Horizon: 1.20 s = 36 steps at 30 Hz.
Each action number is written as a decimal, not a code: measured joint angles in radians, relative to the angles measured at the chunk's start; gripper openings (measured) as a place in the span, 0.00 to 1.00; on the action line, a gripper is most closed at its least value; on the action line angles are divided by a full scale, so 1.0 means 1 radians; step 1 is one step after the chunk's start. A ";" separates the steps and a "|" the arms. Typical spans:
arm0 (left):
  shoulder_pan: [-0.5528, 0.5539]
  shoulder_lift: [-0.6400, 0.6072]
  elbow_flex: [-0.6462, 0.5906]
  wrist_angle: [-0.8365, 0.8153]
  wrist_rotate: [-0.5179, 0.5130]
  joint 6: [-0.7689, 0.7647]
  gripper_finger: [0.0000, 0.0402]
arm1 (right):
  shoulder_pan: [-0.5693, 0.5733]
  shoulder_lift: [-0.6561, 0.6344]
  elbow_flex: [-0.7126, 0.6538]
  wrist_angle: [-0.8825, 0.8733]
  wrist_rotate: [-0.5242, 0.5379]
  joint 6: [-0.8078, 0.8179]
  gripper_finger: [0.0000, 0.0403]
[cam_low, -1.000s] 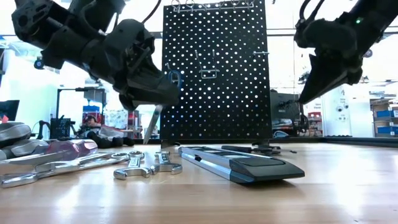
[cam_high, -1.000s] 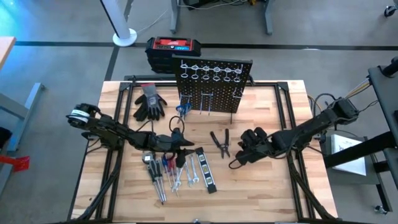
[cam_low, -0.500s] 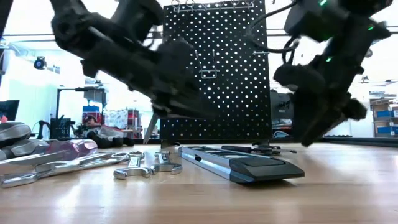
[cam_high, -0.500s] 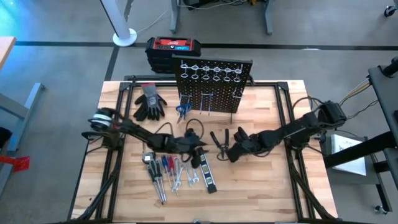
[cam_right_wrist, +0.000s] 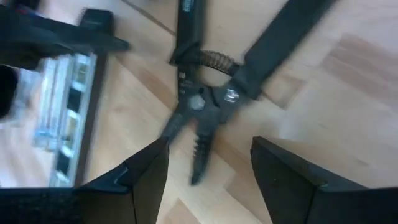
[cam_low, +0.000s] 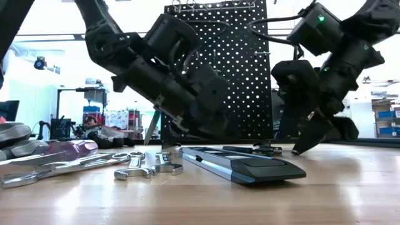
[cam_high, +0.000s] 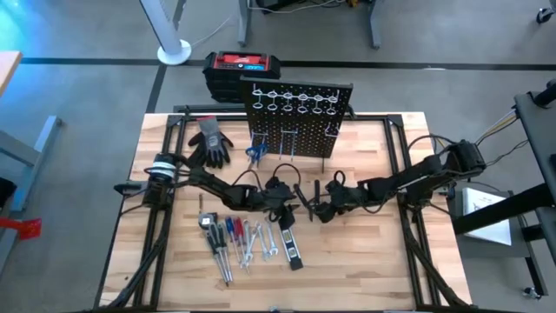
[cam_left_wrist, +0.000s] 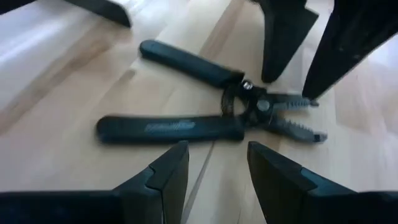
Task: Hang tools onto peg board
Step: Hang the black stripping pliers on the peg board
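Dark pliers (cam_high: 306,198) lie flat on the wooden table, in front of the upright black peg board (cam_high: 300,122). Their handles point toward the peg board and their jaws toward the front of the table. My left gripper (cam_high: 287,207) is open and low, just short of the handles (cam_left_wrist: 168,127), with nothing between its fingers. My right gripper (cam_high: 321,209) is open and tipped down, one finger on each side of the pliers' jaw end (cam_right_wrist: 199,146). I cannot tell whether it touches them. Blue-handled scissors (cam_high: 254,149) hang on the board.
Screwdrivers and wrenches (cam_high: 233,242) lie in a row at the near left, with the black level bar (cam_high: 289,239) beside them, close to my left gripper. Grey-black gloves (cam_high: 210,143) lie at the far left. A red-topped black box (cam_high: 243,65) stands behind the board.
My left gripper has moved toward the table's right edge and down, up to the pliers' handles. My right gripper has come down and toward the left onto the pliers' jaw end, rolled and tipped further downward, and gone from shut to open. The pliers have stayed in place.
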 joint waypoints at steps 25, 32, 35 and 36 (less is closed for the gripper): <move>-0.013 0.072 0.023 0.047 0.061 -0.067 0.39 | 0.010 0.198 0.041 0.194 -0.085 0.006 0.29; -0.038 0.074 0.040 0.032 0.091 -0.068 0.39 | 0.010 0.199 0.043 0.203 -0.033 0.038 0.22; -0.039 0.074 0.041 0.021 0.090 -0.072 0.39 | 0.010 0.198 0.039 0.250 -0.028 0.048 0.22; -0.039 0.073 0.041 0.019 0.090 -0.076 0.39 | 0.010 0.199 0.040 0.269 -0.031 0.054 0.22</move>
